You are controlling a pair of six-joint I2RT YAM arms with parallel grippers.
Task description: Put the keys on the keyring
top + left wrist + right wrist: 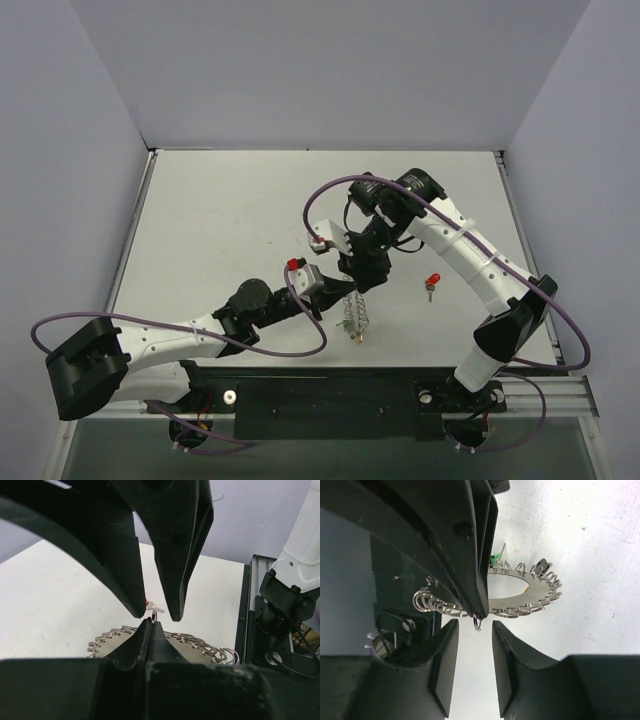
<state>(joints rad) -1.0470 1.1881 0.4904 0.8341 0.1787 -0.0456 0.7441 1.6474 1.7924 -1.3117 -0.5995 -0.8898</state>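
- Keyring (353, 316) hangs above the desk (220, 220) near its front edge, right under the spot where both arms meet.
- Left end effector (152, 624): fingers pressed together at the coil's rim. A small wire loop (477, 623) pokes out of the pinch. We cannot tell whether the loop is part of a key or an end of the coil.
- Right end effector (474, 625): jaws a little apart, one on each side of that loop, gripping nothing that we can see.
- Keys: a red key (431, 284) lies alone on the desk, well apart from the coil on its right side. A green key (495, 560) shows at the coil's far rim. We cannot tell whether it is threaded on.
- Risk: the loop is tiny and held only at the fingertips, so any sideways pull could make it slip out.
- Risk: the right fingers stand very close to the loop. We judge that a skewed retreat could brush it and pull it loose.
- Risk: the coil is springy, so pushing on it may bend or swing it away instead of opening a gap.
- Risk: the four fingers are crowded at one point and could clash. They also hide much of the coil in both wrist views.
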